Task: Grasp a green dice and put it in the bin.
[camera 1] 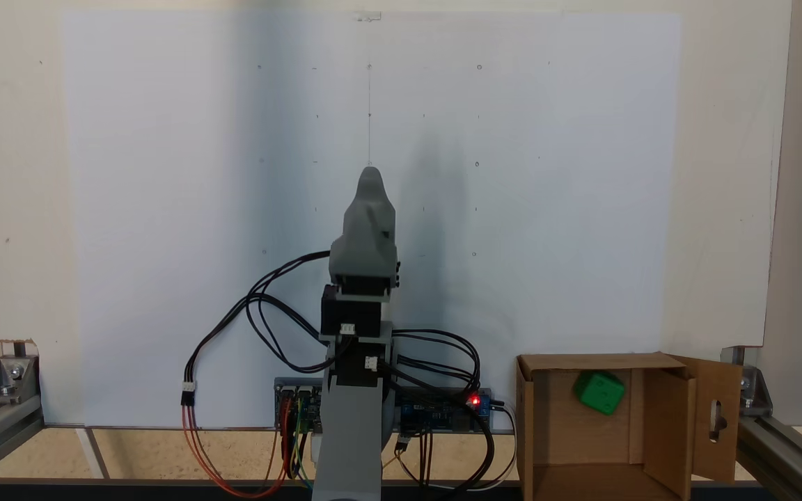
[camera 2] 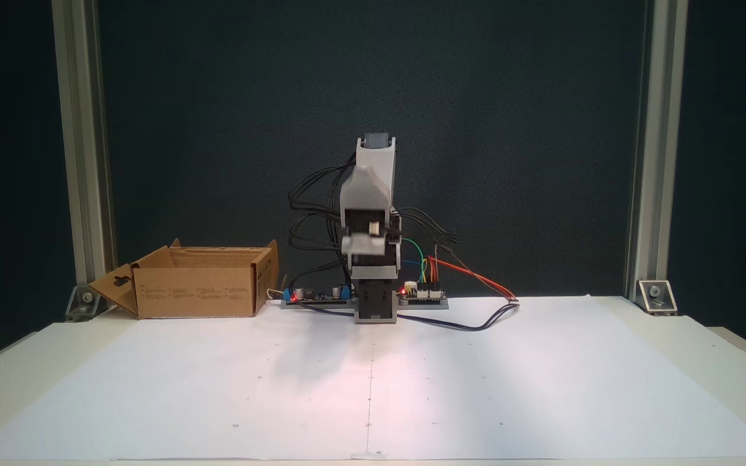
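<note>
The green dice (camera 1: 600, 392) lies inside the bin (camera 1: 660, 417), a brown cardboard box with open flaps at the lower right of a fixed view. In another fixed view the bin (camera 2: 195, 291) stands at the left beside the arm's base, and its walls hide the dice. The arm is folded up over its base. My grey gripper (camera 1: 371, 174) points out over the white sheet, well apart from the bin, with nothing in it. Only one tapered tip shows, so I cannot tell how the jaws stand. Seen head-on, the gripper (camera 2: 365, 241) hangs above the base.
A large white paper sheet (camera 2: 476, 388) covers the table in front of the arm. Circuit boards (camera 2: 321, 296) and looping cables (camera 1: 269, 306) sit around the base. Aluminium frame posts (camera 2: 648, 162) stand at both sides.
</note>
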